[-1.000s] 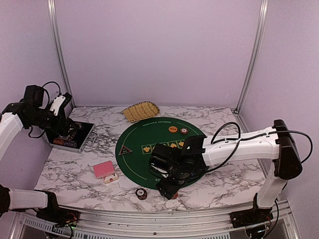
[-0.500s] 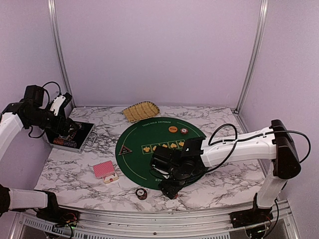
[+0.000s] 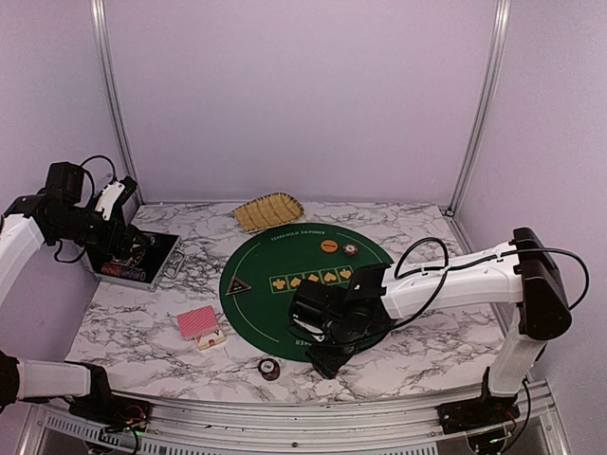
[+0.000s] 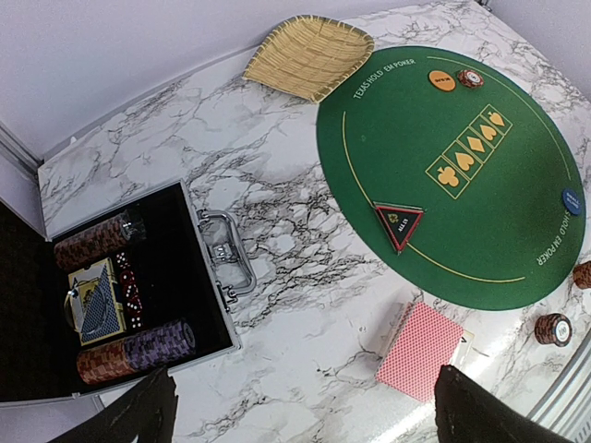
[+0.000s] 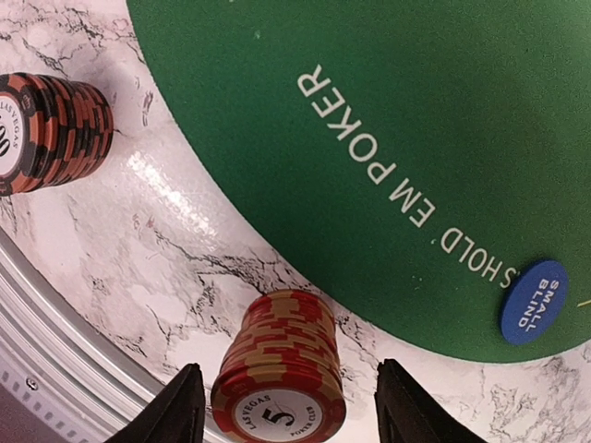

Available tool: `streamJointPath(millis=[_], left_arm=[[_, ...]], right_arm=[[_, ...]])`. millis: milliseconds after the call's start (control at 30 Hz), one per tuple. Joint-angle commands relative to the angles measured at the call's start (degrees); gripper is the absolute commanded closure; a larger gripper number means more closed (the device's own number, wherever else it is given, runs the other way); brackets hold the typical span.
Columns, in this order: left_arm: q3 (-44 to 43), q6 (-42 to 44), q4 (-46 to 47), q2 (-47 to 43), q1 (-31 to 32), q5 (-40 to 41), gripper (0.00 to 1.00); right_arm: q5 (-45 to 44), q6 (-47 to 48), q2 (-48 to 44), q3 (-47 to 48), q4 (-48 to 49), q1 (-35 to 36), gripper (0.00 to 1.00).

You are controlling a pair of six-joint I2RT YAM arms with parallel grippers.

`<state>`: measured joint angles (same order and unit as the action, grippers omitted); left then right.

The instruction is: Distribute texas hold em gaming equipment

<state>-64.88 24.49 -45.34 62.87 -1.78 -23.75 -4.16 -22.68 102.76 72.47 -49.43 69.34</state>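
Low in the frame, the right gripper [image 5: 288, 369] spreads wide around a cylindrical red-and-tan striped chip stack [image 5: 277, 355] on glossy marble [image 5: 185, 221].

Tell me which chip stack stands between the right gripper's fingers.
The red-and-tan stack marked 5; the darker red-and-black stack stands well outside the right gripper.
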Motion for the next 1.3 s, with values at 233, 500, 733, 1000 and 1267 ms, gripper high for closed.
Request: streamJointPath(millis=[233,500,733,1000,1267], left_arm=[[-1.1,0.5,-1.9,-0.2,-0.1,-0.3,0.01],[-0.9,0.6,-1.9,-0.3,-0.1,-0.4,0.01],[-0.8,0.7,-1.9,-0.6,-0.1,-0.4,0.01],[-0.8,0.8,-2.0,-0.7,-0.1,-0.6,0.01],[-0.3,1.2,-2.0,-1.5,-0.1,-0.4,0.01]], right_arm=[[0.8,-0.1,0.1,0.0,1.1,-0.4,0.57],[1.0,0.1,-0.3,1.5,-0.1,-0.4,0.74],[0.3,1.4,1.4,9.6,-4.0,-0.6,0.78],[-0.1,4.5,9.7,22.7,-5.0,-1.7,0.82],[-0.2,7.4,24.6,40.8,-2.9,-4.1,0.82]])
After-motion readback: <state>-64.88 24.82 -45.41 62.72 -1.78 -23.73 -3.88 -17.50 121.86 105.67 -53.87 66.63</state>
